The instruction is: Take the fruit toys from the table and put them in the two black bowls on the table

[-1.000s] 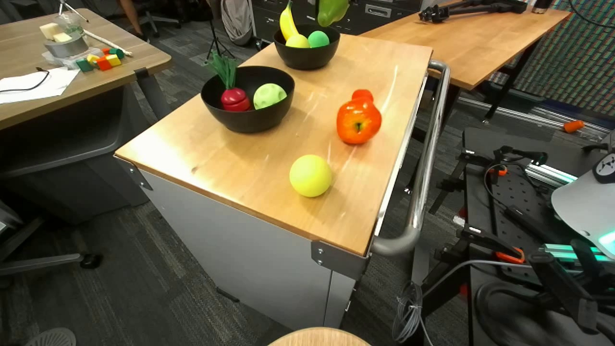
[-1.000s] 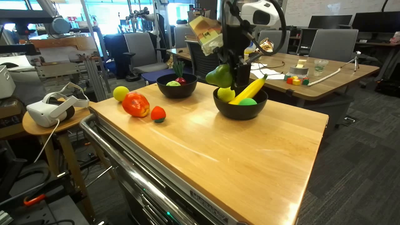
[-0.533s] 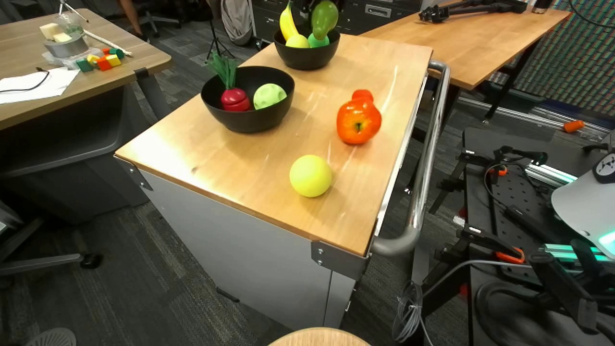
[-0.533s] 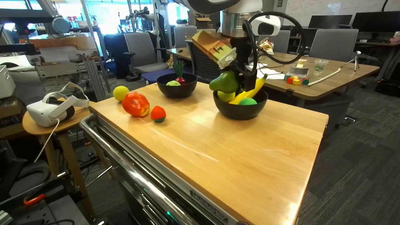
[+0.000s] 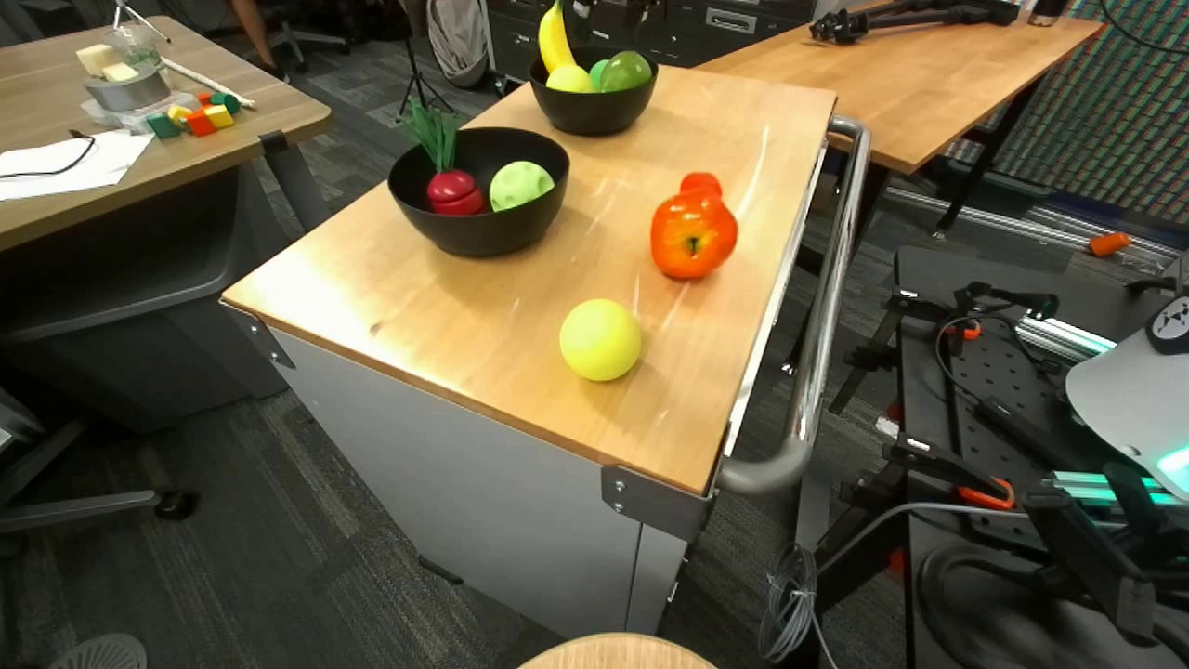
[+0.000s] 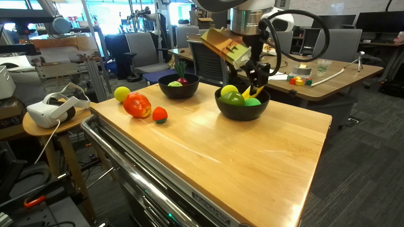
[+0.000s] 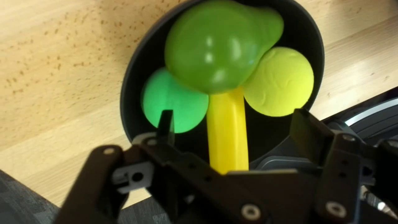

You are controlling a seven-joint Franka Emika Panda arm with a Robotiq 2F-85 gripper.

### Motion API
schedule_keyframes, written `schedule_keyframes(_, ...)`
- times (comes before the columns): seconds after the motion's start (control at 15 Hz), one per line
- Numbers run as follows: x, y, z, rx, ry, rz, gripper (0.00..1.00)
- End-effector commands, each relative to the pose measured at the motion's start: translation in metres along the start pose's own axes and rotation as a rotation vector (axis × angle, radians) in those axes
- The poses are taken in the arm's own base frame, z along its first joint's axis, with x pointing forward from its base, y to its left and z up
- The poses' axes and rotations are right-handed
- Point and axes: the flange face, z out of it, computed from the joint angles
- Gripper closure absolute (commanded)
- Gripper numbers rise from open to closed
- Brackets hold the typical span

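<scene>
My gripper (image 7: 233,121) is open above a black bowl (image 6: 243,110), its fingers on either side of a yellow banana (image 7: 228,133) and touching nothing clearly. That bowl also holds a green pear (image 7: 217,46), a green ball (image 7: 177,102) and a yellow ball-like fruit (image 7: 279,82). Another black bowl (image 5: 483,232) holds a red onion with green leaves (image 5: 453,192) and a pale green fruit (image 5: 520,186). On the table lie a yellow ball (image 5: 601,340), a red-orange pepper (image 6: 137,105) and a small red strawberry-like fruit (image 6: 160,115).
The wooden cart top (image 6: 221,151) has a metal handle rail (image 5: 831,307) along one side. A wooden stool with a white headset (image 6: 53,110) stands beside it. A desk with toy blocks (image 6: 298,81) is behind.
The green pear has gone from the gripper down into the bowl with the banana. The gripper has opened and moved away from it, and the banana has shifted slightly.
</scene>
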Motion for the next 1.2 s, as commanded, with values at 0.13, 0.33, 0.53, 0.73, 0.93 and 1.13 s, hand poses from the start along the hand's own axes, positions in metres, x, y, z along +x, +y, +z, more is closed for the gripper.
schedule_keyframes(0.13, 0.002, 0.007, -0.035, 0.118, 0.002, 0.074, 0.00)
schedule_keyframes(0.33, -0.010, 0.017, -0.073, 0.154, -0.072, 0.166, 0.00)
schedule_keyframes(0.53, -0.043, 0.037, -0.117, 0.164, -0.147, 0.191, 0.00)
schedule_keyframes(0.73, -0.086, 0.066, -0.161, 0.102, -0.144, 0.194, 0.00)
schedule_keyframes(0.93, -0.073, 0.071, -0.155, 0.110, -0.141, 0.191, 0.00)
schedule_keyframes(1.13, -0.087, 0.056, -0.158, 0.074, -0.144, 0.138, 0.00)
